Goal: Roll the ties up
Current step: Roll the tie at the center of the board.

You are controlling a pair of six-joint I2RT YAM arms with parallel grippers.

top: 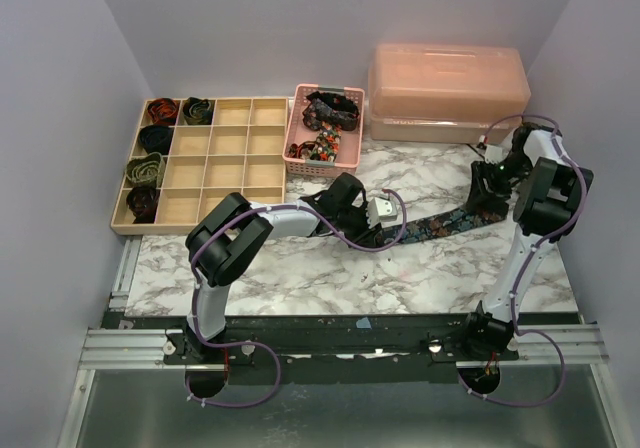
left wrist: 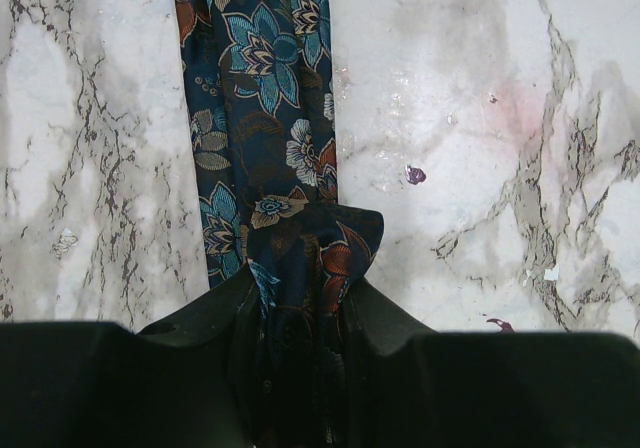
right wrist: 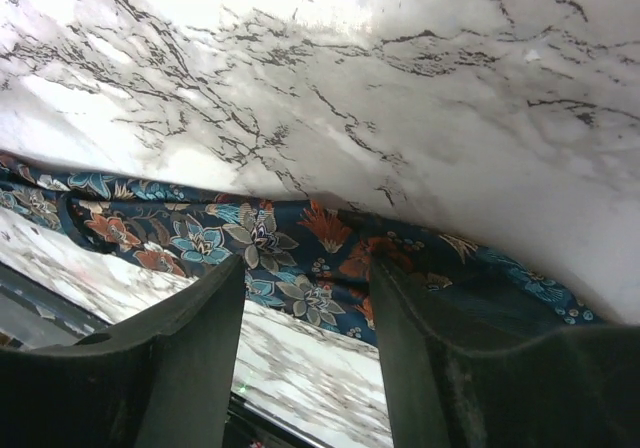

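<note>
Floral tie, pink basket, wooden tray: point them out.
floral tie [top: 445,223], top external view, middle of the flat strip
pink basket [top: 320,166], top external view, front wall
wooden tray [top: 225,173], top external view, bare compartment floor

Left tool pinches the tie while right tool sits low, fingers spread apart.

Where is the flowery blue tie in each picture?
Top external: the flowery tie lies stretched out, right of the middle of the picture.
Left wrist: it runs from the top centre down into the left gripper, which pinches its folded end.
Right wrist: it crosses the lower half as a slanted band.
Shared landmark: the marble tabletop under it.
</note>
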